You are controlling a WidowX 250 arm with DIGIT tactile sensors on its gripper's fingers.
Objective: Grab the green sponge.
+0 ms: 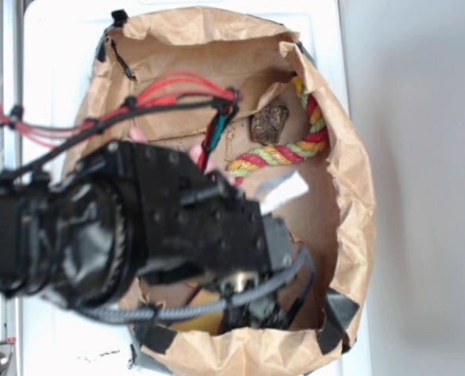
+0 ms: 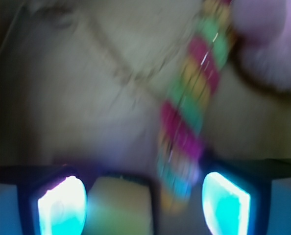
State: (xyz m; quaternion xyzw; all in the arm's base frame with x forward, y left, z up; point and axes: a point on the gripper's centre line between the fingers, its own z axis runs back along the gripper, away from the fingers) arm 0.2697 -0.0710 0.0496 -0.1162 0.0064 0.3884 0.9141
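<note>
Exterior view: a crumpled brown paper bag (image 1: 350, 204) lies open on a white bench (image 1: 420, 157), and the black robot arm (image 1: 115, 227) reaches in from nine o'clock, covering most of the bag's lower half. The tool (image 1: 252, 312) sits low in the bag near six o'clock, its tips hidden behind the arm's body and a grey cable (image 1: 217, 305). A sliver of the yellow sponge (image 1: 200, 301) shows just under the arm at about six o'clock, touching or very close to the tool; most of it is covered. A red, yellow and green twisted rope (image 1: 283, 153) curves across the bag floor toward two o'clock, with a dark brown lump (image 1: 268, 123) just beside it at one o'clock. A bit of pink plush (image 1: 197, 155) peeks out above the arm near the middle of the bag.

The wrist view is blurred. The two fingers (image 2: 62, 205) glow cyan at the lower corners and stand apart, so the tool is open. The sponge (image 2: 118, 205) appears as a pale yellow block at seven o'clock, between the fingers and close to the left one. The rope (image 2: 189, 122) runs diagonally from twelve o'clock down to the gap beside the sponge. The pink plush (image 2: 268, 44) fills the corner at two o'clock.
</note>
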